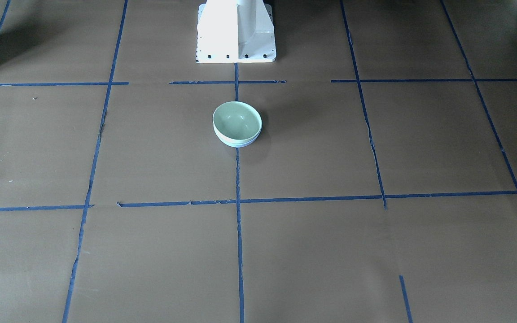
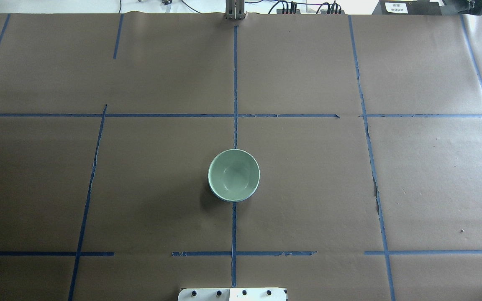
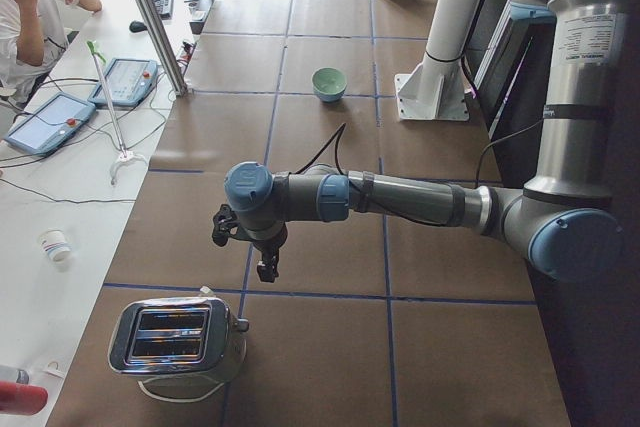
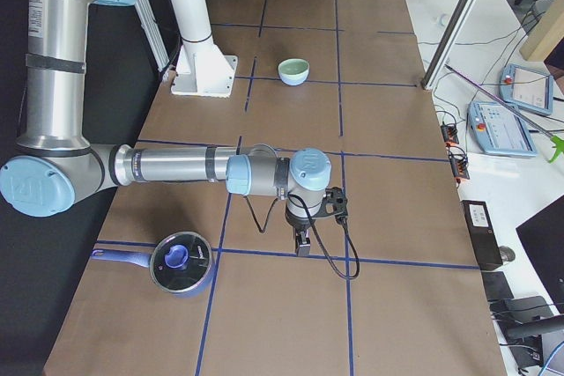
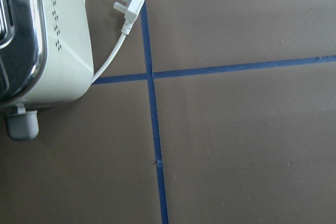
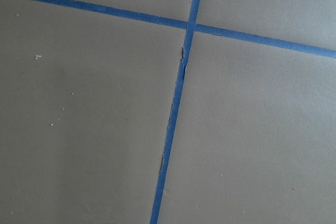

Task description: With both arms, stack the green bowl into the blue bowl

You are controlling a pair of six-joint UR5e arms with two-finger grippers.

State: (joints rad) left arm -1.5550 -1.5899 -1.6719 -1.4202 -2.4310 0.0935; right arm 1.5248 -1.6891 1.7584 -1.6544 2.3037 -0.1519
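Note:
The green bowl (image 1: 237, 119) sits nested inside the blue bowl (image 1: 239, 143) at the middle of the table, just in front of the pedestal. Only the blue bowl's outer wall shows below the green rim. The pair also shows in the overhead view (image 2: 233, 174). Both arms are off to the table's ends and far from the bowls. My left gripper (image 3: 266, 272) hangs above the table near a toaster. My right gripper (image 4: 302, 246) hangs above the table near a lidded pot. I cannot tell whether either gripper is open or shut. Neither wrist view shows its fingers.
A chrome toaster (image 3: 178, 337) with a white plug (image 5: 128, 6) stands at the left end. A blue lidded pot (image 4: 181, 261) stands at the right end. The white pedestal (image 1: 236, 31) is behind the bowls. An operator (image 3: 25, 7) sits beside the table.

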